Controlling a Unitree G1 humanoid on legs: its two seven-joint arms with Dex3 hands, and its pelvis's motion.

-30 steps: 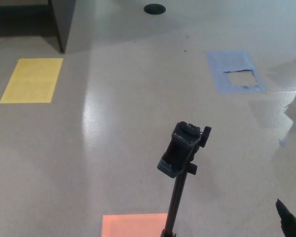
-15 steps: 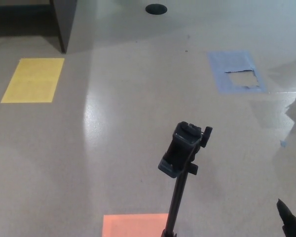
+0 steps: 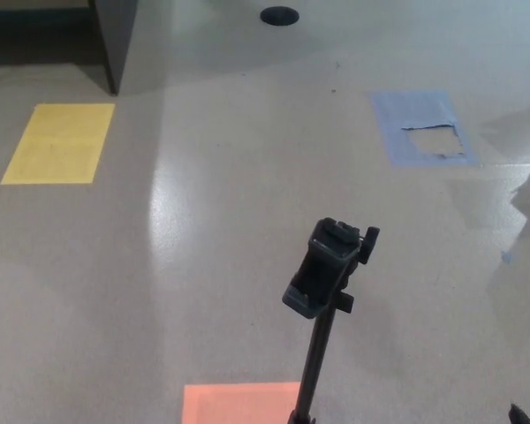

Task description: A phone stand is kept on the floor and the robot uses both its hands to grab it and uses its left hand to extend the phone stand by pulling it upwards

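Black phone stand (image 3: 322, 291) upright on floor (image 3: 203, 265); right hand (image 3: 518, 412) tip only — fingers' state unclear

phone stand (image 3: 322, 300) upright on the floor (image 3: 230, 230), floor patches left, behind-right and just before it

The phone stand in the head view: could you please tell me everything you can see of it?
The phone stand is black and looks like plastic and metal. A thin straight pole rises from the bottom edge of the picture, where its base is cut off, to a clamp head with a small knob on its right side. The clamp is empty; no phone sits in it. It stands upright, leaning slightly right in the picture, just right of an orange floor patch. Nothing visibly touches it.
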